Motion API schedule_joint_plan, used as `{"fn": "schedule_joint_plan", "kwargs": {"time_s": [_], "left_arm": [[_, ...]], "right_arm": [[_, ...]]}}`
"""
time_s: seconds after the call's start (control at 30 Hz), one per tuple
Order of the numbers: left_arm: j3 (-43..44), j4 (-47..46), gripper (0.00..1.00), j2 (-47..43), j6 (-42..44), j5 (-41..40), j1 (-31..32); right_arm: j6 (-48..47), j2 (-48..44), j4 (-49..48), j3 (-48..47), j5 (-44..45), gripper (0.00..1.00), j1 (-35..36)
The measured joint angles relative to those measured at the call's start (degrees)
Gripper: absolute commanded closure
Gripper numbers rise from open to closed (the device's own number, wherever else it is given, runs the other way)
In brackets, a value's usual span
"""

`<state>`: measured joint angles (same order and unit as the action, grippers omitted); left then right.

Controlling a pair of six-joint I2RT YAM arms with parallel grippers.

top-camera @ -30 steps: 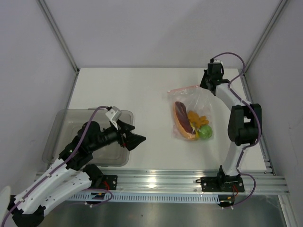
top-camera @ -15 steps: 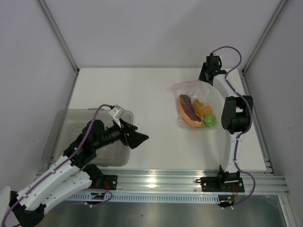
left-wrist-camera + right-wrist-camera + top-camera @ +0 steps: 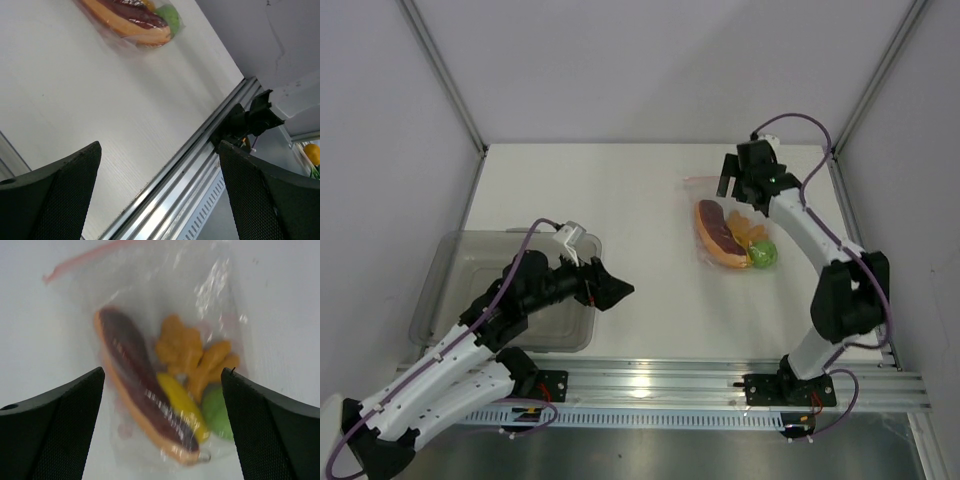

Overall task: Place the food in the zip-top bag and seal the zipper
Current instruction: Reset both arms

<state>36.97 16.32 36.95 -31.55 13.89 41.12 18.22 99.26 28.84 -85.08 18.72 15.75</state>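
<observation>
Seen from above: a white table [image 3: 620, 190], shut in by pale panels [image 3: 620, 70] on the left, far and right sides. Closed off along the near edge by an aluminium rail [image 3: 670, 380].

On the left half, a grey translucent bin [image 3: 445, 290] close against the left panel, the left arm [image 3: 470, 340] stretched across it. Just past the bin's right wall, the left gripper [image 3: 617, 291]: spread wide, grasping nothing. Between its fingers [image 3: 55, 200] in the wrist view, only tabletop, rail, part of the bag and the right arm's base mount [image 3: 245, 120].

A broad stretch of bare white tabletop between bin and bag.

Along the right side, the right arm [image 3: 845, 300], rising from the rail and bending inward, its elbow between bag and right panel. Over the bag's far end, the right gripper [image 3: 735, 183]: fingers [image 3: 50, 430] set far apart, gripping nothing, the bag in plain sight below.

On the far right of the table, the zip-top bag [image 3: 692, 192], lying flat, near the far edge yet apart from both panels.

Inside it, side by side: a dark-red and orange slice [image 3: 718, 235] on the left, yellow-orange pieces [image 3: 192, 352] in the middle, a lime-green fruit [image 3: 763, 253] at the near right corner.

Along the bag's far edge, the zipper [image 3: 85, 259], a thin pink strip. Cannot tell whether it is pressed shut.
</observation>
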Motion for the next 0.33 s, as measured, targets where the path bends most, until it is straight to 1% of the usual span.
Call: {"fn": "schedule_joint_plan", "kwargs": {"time_s": [0.17,0.33], "left_arm": [[0.0,2.8,0.01,1.3,-1.7,-3.5,-0.2],[0.0,3.8,0.01,3.0,-3.8,-6.7,-0.4]], "right_arm": [[5.0,-16.5,1.3,16.7,3.2,0.01,10.3],[12.1,-28.2,5.1,29.3,6.0,0.00,22.8]]}}
